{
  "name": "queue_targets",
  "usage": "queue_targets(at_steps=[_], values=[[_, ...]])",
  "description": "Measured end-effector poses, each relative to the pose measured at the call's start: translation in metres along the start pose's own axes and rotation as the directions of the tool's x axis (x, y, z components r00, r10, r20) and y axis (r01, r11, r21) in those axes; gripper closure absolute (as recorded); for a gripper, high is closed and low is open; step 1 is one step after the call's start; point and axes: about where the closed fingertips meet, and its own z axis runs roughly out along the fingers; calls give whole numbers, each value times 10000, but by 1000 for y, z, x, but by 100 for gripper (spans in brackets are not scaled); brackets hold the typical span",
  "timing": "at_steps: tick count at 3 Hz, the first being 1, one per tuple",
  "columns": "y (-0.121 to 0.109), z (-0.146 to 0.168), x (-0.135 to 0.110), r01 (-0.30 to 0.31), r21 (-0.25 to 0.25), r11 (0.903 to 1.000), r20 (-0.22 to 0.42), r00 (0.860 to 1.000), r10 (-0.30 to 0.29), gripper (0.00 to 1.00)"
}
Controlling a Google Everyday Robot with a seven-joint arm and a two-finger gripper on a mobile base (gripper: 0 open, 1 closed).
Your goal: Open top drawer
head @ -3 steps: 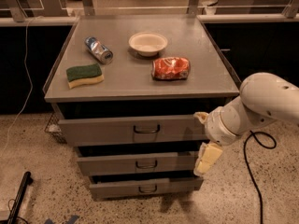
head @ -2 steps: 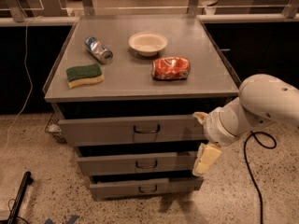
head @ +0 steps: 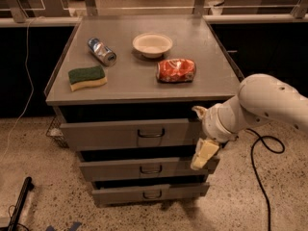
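The top drawer (head: pixel 110 134) is the widest grey drawer, just under the cabinet's top, with a small metal loop handle (head: pixel 151 133) at its centre. A dark gap shows above its front panel. My gripper (head: pixel 199 136) is at the drawer's right end, to the right of the handle. It is open, with one cream finger (head: pixel 198 111) near the panel's upper right corner and the other (head: pixel 204 154) lower, in front of the middle drawer's right end. It holds nothing.
Two narrower drawers (head: pixel 144 169) (head: pixel 149 194) sit below. On the cabinet top (head: pixel 130 83) lie a green sponge (head: pixel 86 77), a tipped can (head: pixel 101 51), a white bowl (head: pixel 152 44) and a red can. A black cable (head: pixel 257 177) trails on the floor at the right.
My gripper has shifted slightly left, closer to the right end of the top drawer. The drawers have not moved.
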Motion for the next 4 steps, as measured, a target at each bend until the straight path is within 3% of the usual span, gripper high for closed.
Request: queue_targets(at_steps=[2,4], values=[[-24,26,12,-154,369,9992,-17,9999,155,0],[-58,51,-1,9,599,9982,105,9999,-15,0]])
